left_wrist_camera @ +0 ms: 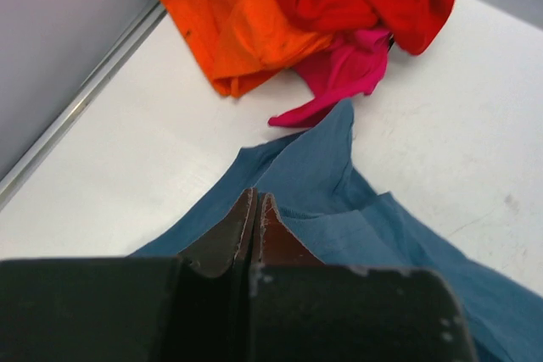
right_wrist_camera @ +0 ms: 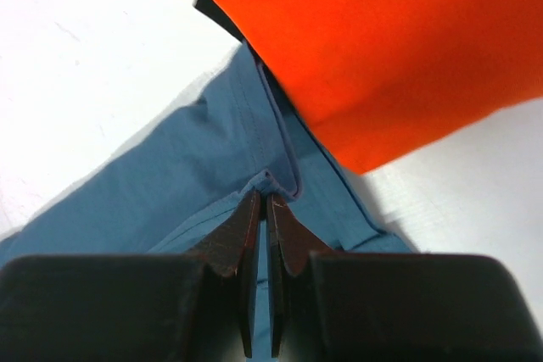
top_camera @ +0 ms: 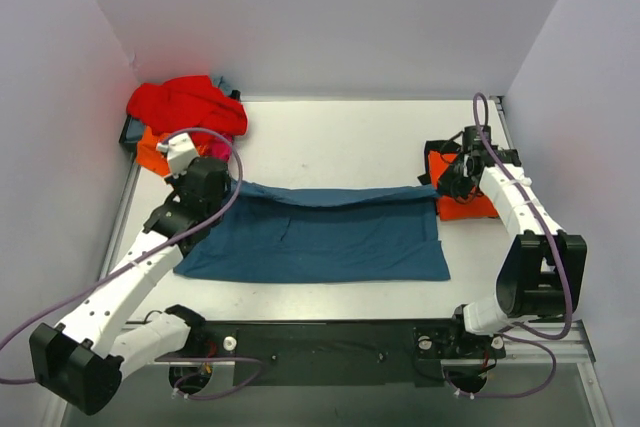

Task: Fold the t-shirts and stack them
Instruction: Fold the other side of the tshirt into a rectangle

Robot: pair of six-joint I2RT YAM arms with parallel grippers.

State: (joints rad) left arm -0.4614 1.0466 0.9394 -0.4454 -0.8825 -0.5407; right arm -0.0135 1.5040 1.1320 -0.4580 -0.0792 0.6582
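Observation:
The teal blue t-shirt (top_camera: 320, 237) lies spread across the middle of the table, its far edge lifted between both grippers. My left gripper (top_camera: 222, 185) is shut on the shirt's far left corner; in the left wrist view (left_wrist_camera: 256, 197) blue cloth (left_wrist_camera: 339, 209) runs from the closed tips. My right gripper (top_camera: 440, 189) is shut on the far right corner; in the right wrist view (right_wrist_camera: 265, 199) a hem fold (right_wrist_camera: 212, 175) is pinched between the tips. A folded orange t-shirt (top_camera: 465, 209) lies beside the right gripper and also shows in the right wrist view (right_wrist_camera: 382, 40).
A heap of red (top_camera: 185, 105), orange (top_camera: 152, 147) and magenta pink (left_wrist_camera: 339, 74) t-shirts sits at the far left corner against the wall. A black piece (top_camera: 440, 149) lies under the folded orange shirt. White walls close in the table on three sides.

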